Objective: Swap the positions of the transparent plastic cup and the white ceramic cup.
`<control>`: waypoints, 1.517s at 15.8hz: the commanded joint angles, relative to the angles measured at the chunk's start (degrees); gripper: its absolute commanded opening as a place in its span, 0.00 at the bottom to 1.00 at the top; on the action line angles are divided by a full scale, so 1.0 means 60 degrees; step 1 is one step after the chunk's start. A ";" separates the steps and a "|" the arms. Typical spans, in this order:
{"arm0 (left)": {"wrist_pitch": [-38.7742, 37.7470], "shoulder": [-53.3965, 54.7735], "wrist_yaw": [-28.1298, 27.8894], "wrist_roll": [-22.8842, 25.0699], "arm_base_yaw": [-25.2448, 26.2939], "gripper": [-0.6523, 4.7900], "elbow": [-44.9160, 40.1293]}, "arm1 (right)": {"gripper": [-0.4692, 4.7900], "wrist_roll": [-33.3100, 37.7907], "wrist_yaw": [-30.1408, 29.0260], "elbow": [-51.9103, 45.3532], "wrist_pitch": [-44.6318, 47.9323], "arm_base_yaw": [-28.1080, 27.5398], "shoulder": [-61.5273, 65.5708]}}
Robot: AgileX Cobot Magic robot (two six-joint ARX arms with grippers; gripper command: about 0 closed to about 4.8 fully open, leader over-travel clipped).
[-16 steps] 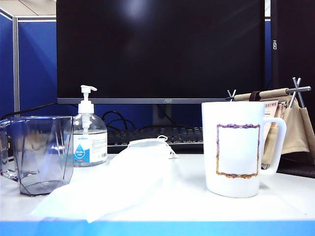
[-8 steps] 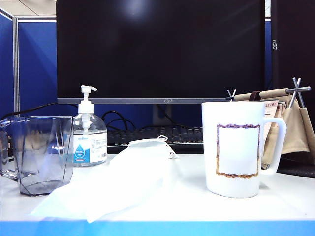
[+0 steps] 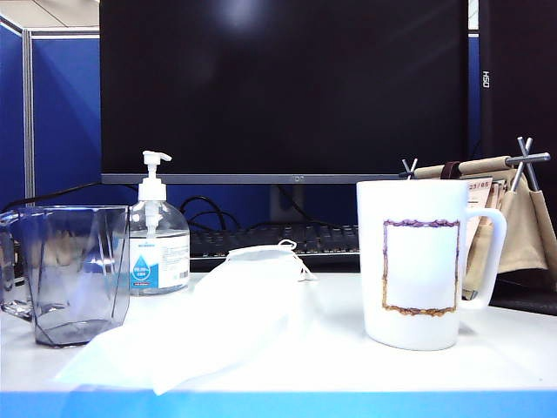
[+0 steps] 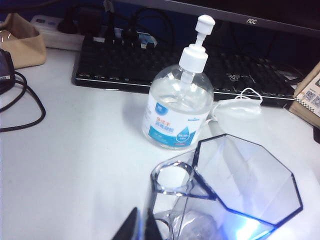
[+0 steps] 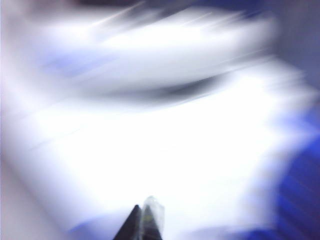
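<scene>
On the white counter (image 3: pixel 487 348) the transparent plastic cup (image 3: pixel 74 274) stands upright at the left side of the exterior view. The white ceramic cup (image 3: pixel 420 261) stands upright at the right, with its handle to the right. Between them lies a white face mask (image 3: pixel 209 326), and a pump bottle (image 3: pixel 158 239) stands just behind the plastic cup. In front of the dark monitor (image 3: pixel 283 87) there is a keyboard (image 3: pixel 270 239). The left claw (image 4: pixel 140 231) is closed, its dark tips close beside the plastic cup's handle; whether they touch it I cannot tell. The right claw (image 5: pixel 145 222) is closed too, and its view is strongly blurred.
</scene>
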 commanded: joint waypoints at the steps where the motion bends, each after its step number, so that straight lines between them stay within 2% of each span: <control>1: -0.0102 -0.0007 -0.0007 0.0036 0.0007 0.16 0.0004 | 0.08 -0.0036 -0.4583 0.0018 0.0765 0.0011 -0.0011; 4: -0.0102 -0.0007 -0.0004 0.0036 0.0007 0.16 0.0004 | 0.08 -0.0350 -0.7439 -0.0007 0.0969 0.0011 -0.0011; 5: -0.0102 -0.0007 -0.0007 0.0036 0.0007 0.16 0.0004 | 0.08 -0.0933 -0.8342 -0.0076 0.0965 0.0011 -0.0011; 8: -0.0102 -0.0007 -0.0007 0.0036 0.0007 0.16 0.0004 | 0.08 -0.1778 -0.9559 -0.0076 0.1045 0.0011 -0.0015; 19: -0.0102 -0.0007 -0.0007 0.0036 0.0007 0.16 0.0000 | 0.08 -0.1916 -0.9763 -0.0076 0.1060 -0.0168 -0.0015; 20: -0.0102 -0.0007 -0.0004 0.0040 0.0018 0.16 0.0004 | 0.08 -0.1916 -0.9752 -0.0076 0.1060 -0.0452 -0.0015; 22: -0.0102 -0.0007 0.0000 0.0036 0.0084 0.16 0.0004 | 0.08 -0.1916 -0.9752 -0.0080 0.1060 -0.1679 -0.0011; 24: -0.0106 -0.0007 0.0073 0.0036 0.0805 0.16 0.0004 | 0.08 -0.1920 -0.9653 -0.0091 0.1064 -0.3246 -0.0015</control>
